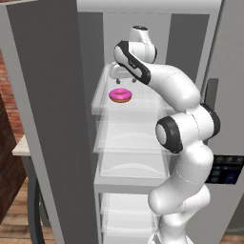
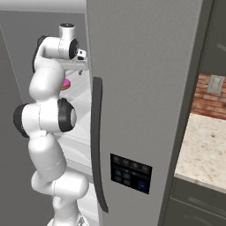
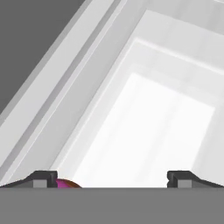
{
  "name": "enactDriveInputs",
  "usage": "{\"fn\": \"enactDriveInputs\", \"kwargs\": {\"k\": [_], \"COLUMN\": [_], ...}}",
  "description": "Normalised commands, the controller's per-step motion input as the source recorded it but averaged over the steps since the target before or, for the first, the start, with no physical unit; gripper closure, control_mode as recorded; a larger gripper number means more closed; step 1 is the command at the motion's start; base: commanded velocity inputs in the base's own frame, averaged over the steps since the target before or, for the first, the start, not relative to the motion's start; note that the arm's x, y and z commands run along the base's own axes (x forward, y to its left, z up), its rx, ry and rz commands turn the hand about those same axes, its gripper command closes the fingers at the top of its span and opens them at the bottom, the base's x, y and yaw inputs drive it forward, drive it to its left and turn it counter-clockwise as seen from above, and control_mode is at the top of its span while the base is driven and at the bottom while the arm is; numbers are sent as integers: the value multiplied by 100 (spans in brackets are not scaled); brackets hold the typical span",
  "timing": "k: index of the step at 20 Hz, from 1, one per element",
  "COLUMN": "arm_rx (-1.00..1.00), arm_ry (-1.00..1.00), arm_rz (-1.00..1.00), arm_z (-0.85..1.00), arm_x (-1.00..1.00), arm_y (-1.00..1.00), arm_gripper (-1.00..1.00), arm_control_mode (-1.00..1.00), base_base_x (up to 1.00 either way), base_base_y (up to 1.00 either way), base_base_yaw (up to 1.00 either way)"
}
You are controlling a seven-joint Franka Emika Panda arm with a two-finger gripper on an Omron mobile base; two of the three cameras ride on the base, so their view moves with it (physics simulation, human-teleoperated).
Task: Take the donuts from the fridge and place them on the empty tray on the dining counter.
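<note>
Pink donut [image 1: 120,95] sits on the upper glass shelf [image 1: 143,106] in the fridge [image 1: 45,119]. Pincer [image 3: 112,179] hovers above it, wide open, empty. Center over the ring, descend straight, avoid clipping the shelf.

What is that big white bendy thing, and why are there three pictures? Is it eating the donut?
That white thing is a robot arm. It is reaching into an open fridge. Two pictures come from cameras behind the arm, one on its left side and one on its right. The third comes from a camera on its hand, looking into the white fridge. On a glass shelf lies a pink donut. The tool at the arm's end hangs just above the donut, with its fingers apart. It holds nothing.
</note>
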Motion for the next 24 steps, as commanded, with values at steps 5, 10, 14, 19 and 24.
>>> {"fn": "enactDriveInputs", "kwargs": {"k": [5,10,14,19,24], "arm_rx": [0,0,0,0,0], "arm_ry": [0,0,0,0,0], "arm_rz": [0,-1,-2,-1,0], "arm_z": [0,0,0,-14,-21], "arm_x": [-4,-36,-47,-34,-25], "arm_y": [6,0,0,0,0], "arm_gripper": [-100,-100,-100,-100,-100], "arm_control_mode": [-100,-100,-100,-100,-100], "base_base_x": [0,0,0,0,0], "base_base_y": [0,0,0,0,0], "base_base_yaw": [0,0,0,0,0]}}
